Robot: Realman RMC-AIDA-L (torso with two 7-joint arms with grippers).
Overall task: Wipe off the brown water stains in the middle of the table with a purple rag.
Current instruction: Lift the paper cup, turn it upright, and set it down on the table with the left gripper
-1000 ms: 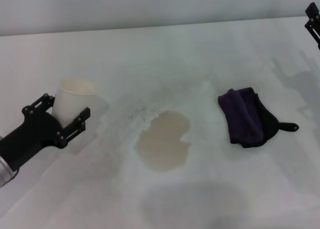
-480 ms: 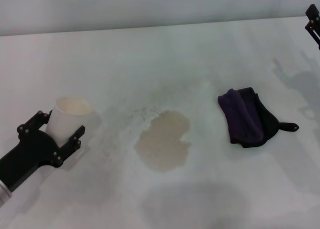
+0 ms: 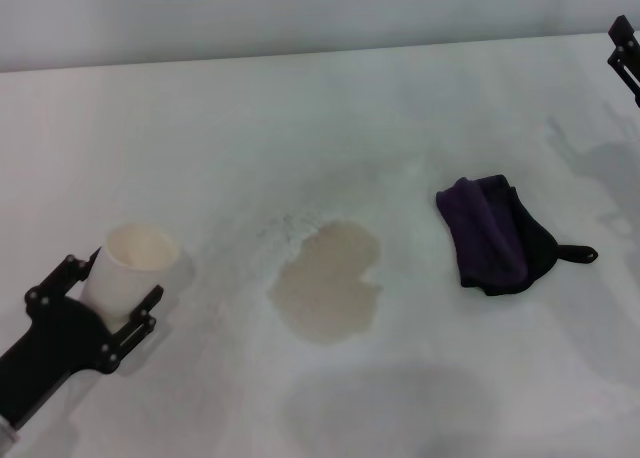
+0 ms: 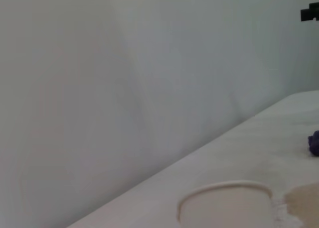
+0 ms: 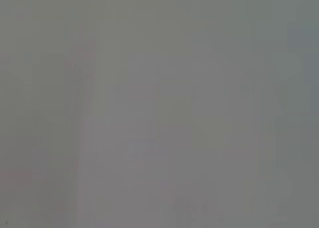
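Table (image 3: 330,108), wide, flat and white with faint grey smudges. At its middle lies a pale tan-brown blotchy puddle (image 3: 328,292) of water stains. Well apart to the puddle's right, a dark purple folded rag (image 3: 495,233) with a black loop lies flat, untouched. The left gripper (image 3: 103,303) has its black fingers clamped around a white paper cup (image 3: 130,274) near the left edge. The right gripper (image 3: 626,48) sits at the far right edge; its fingers are open.
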